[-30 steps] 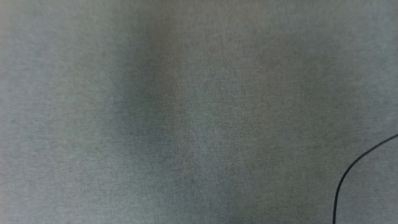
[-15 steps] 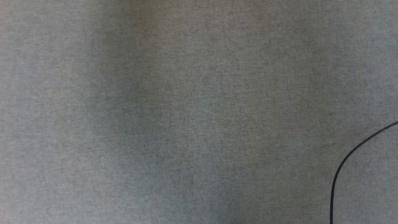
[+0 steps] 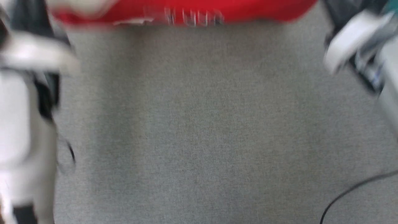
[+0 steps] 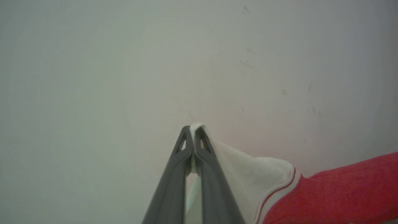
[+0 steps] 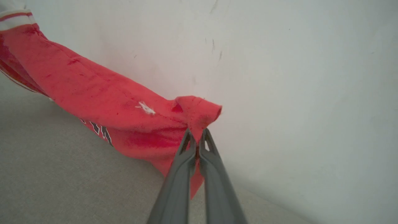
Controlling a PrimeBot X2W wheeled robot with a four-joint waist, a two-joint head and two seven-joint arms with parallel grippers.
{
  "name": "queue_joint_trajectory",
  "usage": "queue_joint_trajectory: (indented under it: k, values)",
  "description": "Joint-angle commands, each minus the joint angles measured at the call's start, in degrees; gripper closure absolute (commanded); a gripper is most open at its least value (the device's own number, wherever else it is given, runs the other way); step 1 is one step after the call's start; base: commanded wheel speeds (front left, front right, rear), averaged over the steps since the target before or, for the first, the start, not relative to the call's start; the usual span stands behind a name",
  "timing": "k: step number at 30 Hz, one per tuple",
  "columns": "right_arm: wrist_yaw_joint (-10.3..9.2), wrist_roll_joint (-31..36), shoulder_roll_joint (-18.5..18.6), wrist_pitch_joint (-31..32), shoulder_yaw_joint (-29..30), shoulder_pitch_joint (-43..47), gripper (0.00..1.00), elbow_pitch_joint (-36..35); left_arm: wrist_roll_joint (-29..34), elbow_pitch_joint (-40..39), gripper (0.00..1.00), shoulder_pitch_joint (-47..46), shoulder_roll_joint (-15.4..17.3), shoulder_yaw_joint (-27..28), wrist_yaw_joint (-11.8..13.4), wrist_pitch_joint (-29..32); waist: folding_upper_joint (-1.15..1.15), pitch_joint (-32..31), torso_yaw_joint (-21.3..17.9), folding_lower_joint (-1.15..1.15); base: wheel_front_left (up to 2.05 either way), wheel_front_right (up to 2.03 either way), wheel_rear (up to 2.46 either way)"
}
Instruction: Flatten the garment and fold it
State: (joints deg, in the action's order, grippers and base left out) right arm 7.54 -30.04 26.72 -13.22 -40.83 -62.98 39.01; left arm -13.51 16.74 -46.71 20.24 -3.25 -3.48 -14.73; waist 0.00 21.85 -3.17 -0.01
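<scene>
The garment [image 3: 186, 9] is a red band stretched across the top of the blurred head view, with white-edged lettering along its lower edge. My left gripper [image 4: 194, 129] is shut on the tip of its white sleeve [image 4: 245, 168], and the striped trim and red body [image 4: 335, 189] trail off to the right. My right gripper [image 5: 196, 132] is shut on a bunched red corner of the garment [image 5: 108, 99], which hangs away to the left above the grey surface and shows black numerals underneath. My pale left forearm [image 3: 25, 124] and right forearm [image 3: 351, 40] flank the head view.
A grey woven surface [image 3: 202, 124] spreads below the garment. A thin black cable [image 3: 351, 189] curves over it at the lower right. A pale, lightly scuffed wall [image 4: 124, 62] stands behind the garment in both wrist views.
The head camera has swung and the picture is now blurred. The garment's edge and both forearms have come into it, where before there was just grey surface and cable.
</scene>
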Motion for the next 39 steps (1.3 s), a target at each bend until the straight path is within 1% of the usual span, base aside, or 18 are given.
queue_joint_trajectory:
  k: [1,6,7,11,14,19,23,27,30,32,37,39]
  values:
    - [-0.05,-1.32,0.71,-0.49,-2.13,4.44,1.00,-1.01,-0.43,-2.04,1.00,7.08,-0.66,1.26,-0.06,-0.26,0.00,-6.20,1.11,0.01,0.00,0.00,0.00]
    - [-0.05,-4.44,2.26,-1.03,-6.41,13.60,1.00,-3.36,-0.73,-5.84,1.00,24.20,-2.38,2.55,-0.30,-0.27,0.00,-10.42,1.23,0.01,0.00,0.00,0.00]
    - [-0.05,-4.44,2.26,-1.03,-6.41,13.60,1.00,-3.36,-0.73,-5.84,1.00,24.20,-2.38,2.55,-0.30,-0.27,0.00,-10.42,1.23,0.01,0.00,0.00,0.00]
    - [-0.05,-5.63,4.25,-1.24,-9.72,19.42,1.00,-4.77,-0.74,-8.31,1.00,35.74,-3.68,2.72,0.04,-0.27,0.00,-13.33,1.19,0.01,0.00,0.00,0.00]
    - [-0.05,-6.42,5.16,-1.33,-11.57,23.10,1.00,-5.37,-1.48,-10.13,1.00,43.70,-4.49,3.97,1.24,-0.27,0.00,-15.58,0.72,0.01,0.00,0.00,0.00]
    - [-0.05,-8.01,7.14,-1.38,-14.42,29.67,1.00,-6.81,-2.77,-12.15,1.00,54.63,-5.99,3.34,1.58,1.09,0.00,-19.63,1.08,0.01,0.00,0.00,0.00]
    - [-0.05,-9.49,9.21,-1.32,-16.06,34.57,1.00,-8.15,-3.79,-13.57,1.00,61.29,-6.59,2.89,1.85,3.34,0.00,-22.33,1.39,0.01,0.00,0.00,0.00]
    - [-0.05,-11.34,11.41,-1.28,-16.92,38.95,1.00,-10.25,-4.97,-15.09,1.00,67.26,-7.36,3.11,2.89,5.59,0.00,-24.07,1.30,0.01,0.00,0.00,0.00]
    - [-0.05,-11.96,13.30,-1.00,-17.24,41.88,1.00,-11.51,-5.86,-15.81,1.00,70.77,-7.77,2.33,2.52,7.27,0.00,-24.47,1.38,0.01,0.00,0.00,0.00]
    - [-0.05,-12.57,14.16,-0.74,-17.22,43.92,1.00,-12.35,-7.29,-14.82,1.00,72.38,-7.65,2.27,1.44,8.00,0.00,-24.52,1.47,0.01,0.00,0.00,0.00]
    - [-0.05,-12.59,15.64,-0.40,-17.27,48.42,1.00,-14.61,-9.58,-11.59,1.00,74.36,-8.07,2.71,1.02,9.01,0.00,-24.58,1.69,0.01,0.00,0.00,0.00]
    - [-0.05,-12.37,15.97,-0.28,-16.72,49.17,1.00,-15.15,-9.14,-10.29,1.00,74.46,-7.84,2.19,0.98,9.14,0.00,-24.64,1.66,0.01,0.00,0.00,0.00]
